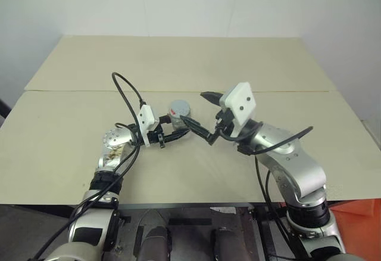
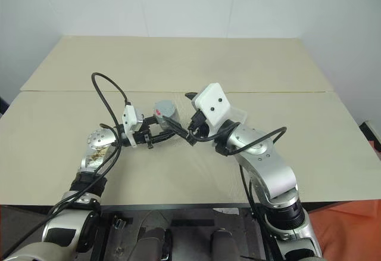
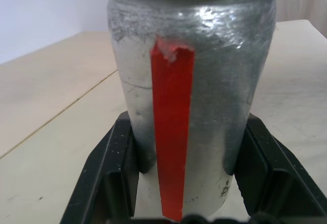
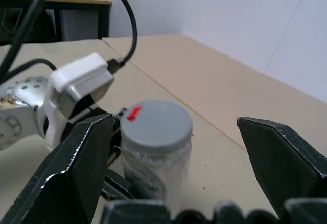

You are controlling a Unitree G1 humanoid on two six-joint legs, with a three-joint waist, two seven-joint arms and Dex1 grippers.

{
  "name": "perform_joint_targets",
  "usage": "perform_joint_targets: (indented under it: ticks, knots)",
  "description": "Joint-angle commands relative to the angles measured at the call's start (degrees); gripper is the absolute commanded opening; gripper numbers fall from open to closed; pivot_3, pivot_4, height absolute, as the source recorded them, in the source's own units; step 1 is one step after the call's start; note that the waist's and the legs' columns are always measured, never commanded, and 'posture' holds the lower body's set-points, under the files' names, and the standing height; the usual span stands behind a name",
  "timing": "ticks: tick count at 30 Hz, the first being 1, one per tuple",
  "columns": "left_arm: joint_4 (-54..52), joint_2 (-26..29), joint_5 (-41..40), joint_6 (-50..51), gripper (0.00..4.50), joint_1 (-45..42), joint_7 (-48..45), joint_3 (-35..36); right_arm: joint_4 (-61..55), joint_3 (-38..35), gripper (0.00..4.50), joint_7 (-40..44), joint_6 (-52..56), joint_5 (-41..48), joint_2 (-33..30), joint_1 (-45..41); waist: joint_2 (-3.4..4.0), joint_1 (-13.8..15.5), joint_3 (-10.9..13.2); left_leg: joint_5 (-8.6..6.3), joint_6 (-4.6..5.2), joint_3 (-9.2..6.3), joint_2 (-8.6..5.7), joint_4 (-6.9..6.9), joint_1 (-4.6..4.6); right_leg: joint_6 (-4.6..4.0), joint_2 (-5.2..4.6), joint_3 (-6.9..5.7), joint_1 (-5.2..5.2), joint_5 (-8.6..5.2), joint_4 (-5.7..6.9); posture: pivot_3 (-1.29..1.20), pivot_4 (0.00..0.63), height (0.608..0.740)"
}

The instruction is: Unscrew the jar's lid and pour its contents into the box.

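Jar (image 1: 178, 115): held upright above the desk (image 1: 178, 58), gripped round its body by the left claw (image 1: 177, 133), fingers clamped tight.
Lid (image 4: 156, 123): on the jar, red mark up; unscrewing not begun.
Right claw (image 4: 176, 168): spread wide, empty, still short of the lid, not touching.
Remaining: unscrewing, then pouring.

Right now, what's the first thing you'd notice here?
The jar, held up over the middle of the table in the left gripper. It has a red stripe and the grey lid is on. The right gripper is wide open beside the lid.
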Motion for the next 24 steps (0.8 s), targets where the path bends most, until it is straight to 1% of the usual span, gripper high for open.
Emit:
perform_joint_targets:
  ticks: [1,4,12,16,24]
  knots:
    - [-2.6,0.5,-1.1,0.5,2.16,0.0,-0.4,-0.6,-2.5,0.1,4.50,-1.0,-0.2,0.3,0.9,-0.5,0.00,0.0,0.0,0.00,0.00,0.00,0.00,0.00,0.00,0.00,0.00,0.00,0.00,0.00,0.00,0.00,0.150,0.740]
    - [-2.4,0.5,-1.0,0.3,2.16,-0.5,-0.1,-0.9,-1.3,2.2,4.50,-0.7,-1.4,-1.4,0.6,-0.8,0.00,0.0,0.0,0.00,0.00,0.00,0.00,0.00,0.00,0.00,0.01,0.00,-0.01,0.00,0.00,0.00,0.150,0.740]
    - [-3.1,1.0,-1.2,0.7,2.16,-0.8,-0.7,-1.2,1.8,4.8,4.50,-0.6,-3.5,-4.2,1.8,-2.0,0.00,0.0,0.0,0.00,0.00,0.00,0.00,0.00,0.00,0.00,0.00,0.00,0.00,0.00,-0.01,0.00,0.150,0.740]
    - [-2.9,1.5,-1.5,0.8,2.16,-0.9,-1.1,-0.7,4.3,4.9,4.50,-0.9,-5.3,-4.8,3.4,-2.3,0.00,0.0,0.0,0.00,0.00,0.00,0.00,0.00,0.00,0.00,0.01,0.00,-0.01,0.00,-0.01,0.00,0.150,0.740]
    - [-3.7,1.6,-1.6,0.6,2.16,-0.3,-0.1,-0.6,7.1,5.5,4.50,0.5,-7.3,-5.6,4.4,-3.1,0.00,0.0,0.0,0.00,0.00,0.00,0.00,-0.01,0.00,0.00,0.01,0.00,-0.01,0.00,0.00,0.00,0.150,0.740]
